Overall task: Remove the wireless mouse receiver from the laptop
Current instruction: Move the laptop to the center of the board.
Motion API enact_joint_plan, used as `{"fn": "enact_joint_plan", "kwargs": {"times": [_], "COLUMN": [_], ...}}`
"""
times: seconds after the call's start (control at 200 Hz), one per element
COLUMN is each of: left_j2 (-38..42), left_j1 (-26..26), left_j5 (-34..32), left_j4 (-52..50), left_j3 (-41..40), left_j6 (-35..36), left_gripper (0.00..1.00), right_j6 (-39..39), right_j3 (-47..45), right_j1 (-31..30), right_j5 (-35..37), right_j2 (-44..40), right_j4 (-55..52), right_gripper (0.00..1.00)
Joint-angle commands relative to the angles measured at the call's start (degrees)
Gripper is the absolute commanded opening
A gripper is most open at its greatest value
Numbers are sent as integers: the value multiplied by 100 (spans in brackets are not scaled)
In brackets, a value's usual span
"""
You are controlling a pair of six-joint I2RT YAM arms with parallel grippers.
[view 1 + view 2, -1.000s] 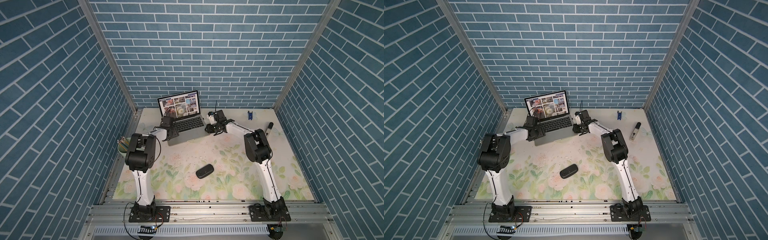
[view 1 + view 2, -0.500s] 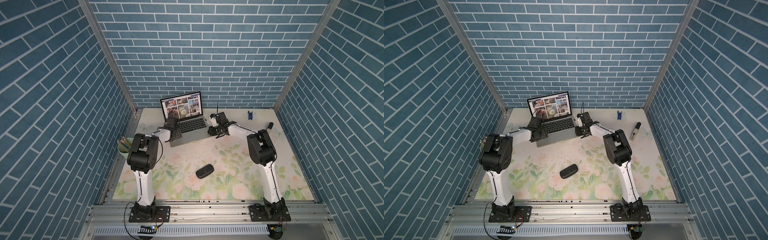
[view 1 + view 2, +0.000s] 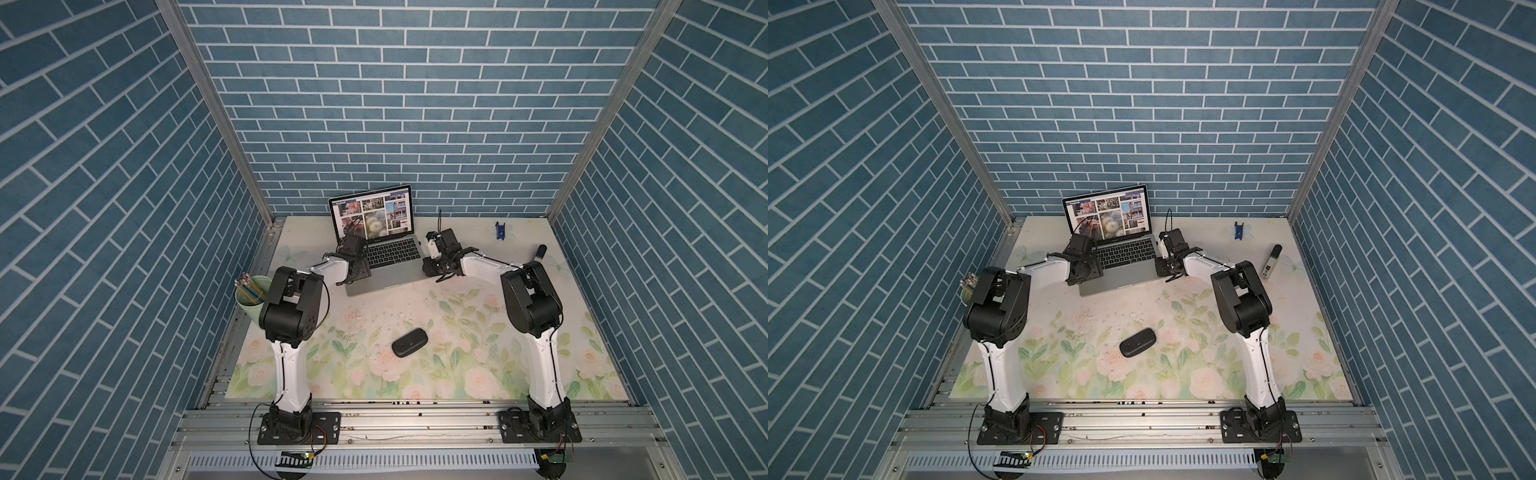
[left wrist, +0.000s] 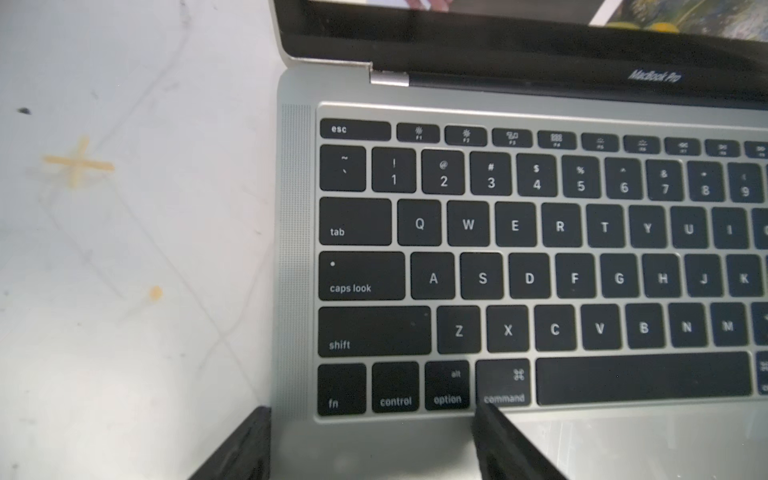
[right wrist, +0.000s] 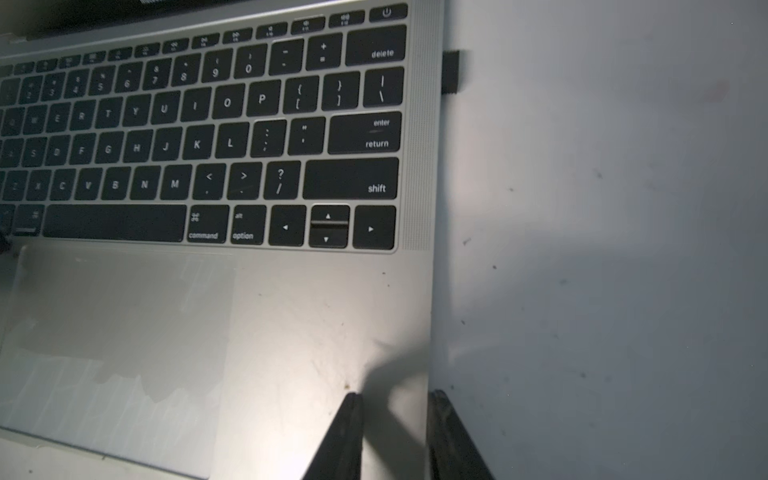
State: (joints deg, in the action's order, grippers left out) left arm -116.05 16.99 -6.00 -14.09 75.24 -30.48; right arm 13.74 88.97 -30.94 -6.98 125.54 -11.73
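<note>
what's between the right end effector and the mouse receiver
Only the laptop's bare edge, in the right wrist view; the right end effector straddles it, short of the receiver.

laptop (image 3: 386,266) open at the back of the desk (image 3: 457,374), screen showing a photo grid. left pincer (image 3: 358,266) sits over its left edge by the keyboard, right pincer (image 3: 430,266) at its right edge; jaw gaps unreadable from here. black mouse (image 3: 409,342) lies alone mid-desk, well in front. green pencil cup (image 3: 245,309) at the left edge; blue clip (image 3: 500,230) and black-capped stick (image 3: 540,252) back right.
</note>
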Motion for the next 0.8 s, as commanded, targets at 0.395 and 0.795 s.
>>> {"fn": "enact_joint_plan", "kwargs": {"times": [0.395, 0.795], "left_j2": [-321, -267], "left_j1": [1340, 1771], "left_j5": [1865, 1866], "left_j4": [-32, -33], "left_j3": [250, 270], "left_j6": [-101, -208], "left_gripper": [78, 78], "right_j6": [285, 485], "right_j3": [-1686, -2732], "right_j1": [-686, -729], "right_j5": [-1148, -1051], "right_j2": [-778, -1510], "right_j4": [-165, 176], "right_gripper": [29, 29]}}
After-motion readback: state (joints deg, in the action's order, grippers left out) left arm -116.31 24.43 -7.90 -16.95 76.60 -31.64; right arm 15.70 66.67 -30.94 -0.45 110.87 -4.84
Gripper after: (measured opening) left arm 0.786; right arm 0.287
